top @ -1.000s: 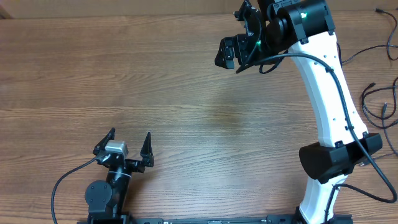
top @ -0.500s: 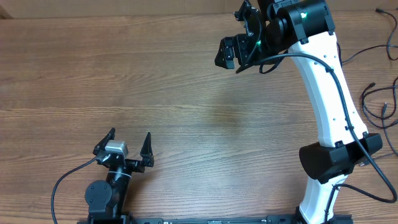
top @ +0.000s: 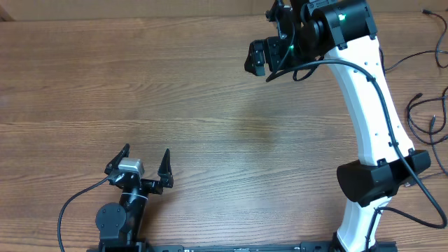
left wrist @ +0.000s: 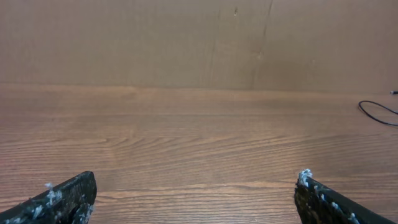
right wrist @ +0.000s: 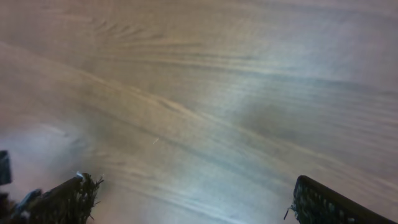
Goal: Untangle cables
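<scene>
The cables (top: 423,112) are thin black cords lying in loose loops at the table's far right edge, partly cut off by the frame. One cable's loop end shows in the left wrist view (left wrist: 376,112) at the far right. My left gripper (top: 145,162) is open and empty near the front left; its fingertips frame bare wood in its wrist view (left wrist: 196,186). My right gripper (top: 268,36) is raised at the back of the table, open and empty, far left of the cables. Its wrist view (right wrist: 189,193) shows only blurred wood.
The wooden table (top: 210,105) spans the view. The right arm's white body (top: 367,105) stands between the table's middle and the cables. A thick black robot cable (top: 70,210) curls by the right arm's base. A brown cardboard wall (left wrist: 186,37) backs the table.
My right gripper has shifted slightly to the right and back. The left arm and the cables have not moved.
</scene>
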`<action>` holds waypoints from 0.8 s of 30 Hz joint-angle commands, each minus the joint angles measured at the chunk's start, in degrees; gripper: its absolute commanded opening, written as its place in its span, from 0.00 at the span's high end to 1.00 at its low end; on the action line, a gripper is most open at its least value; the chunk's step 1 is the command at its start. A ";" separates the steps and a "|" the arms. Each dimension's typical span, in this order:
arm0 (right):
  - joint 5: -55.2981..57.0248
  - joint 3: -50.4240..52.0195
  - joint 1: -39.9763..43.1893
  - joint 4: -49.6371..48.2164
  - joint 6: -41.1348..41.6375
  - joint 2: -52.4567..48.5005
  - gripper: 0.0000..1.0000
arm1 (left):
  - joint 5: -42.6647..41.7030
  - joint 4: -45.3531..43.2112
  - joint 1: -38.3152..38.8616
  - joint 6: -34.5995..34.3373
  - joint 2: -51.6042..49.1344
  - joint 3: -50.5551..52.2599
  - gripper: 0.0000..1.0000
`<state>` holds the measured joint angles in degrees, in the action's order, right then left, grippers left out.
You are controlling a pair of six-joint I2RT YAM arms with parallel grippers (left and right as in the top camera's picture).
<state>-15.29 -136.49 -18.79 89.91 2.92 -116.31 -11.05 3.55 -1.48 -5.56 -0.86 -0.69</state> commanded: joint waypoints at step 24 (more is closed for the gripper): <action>3.28 37.18 -0.22 -35.19 0.39 30.40 0.00 | 0.72 -0.02 0.11 1.09 0.61 0.42 0.00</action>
<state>-12.56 -109.06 -18.81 59.31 3.05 -90.85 -10.85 3.57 -1.48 -5.56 -0.86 -0.67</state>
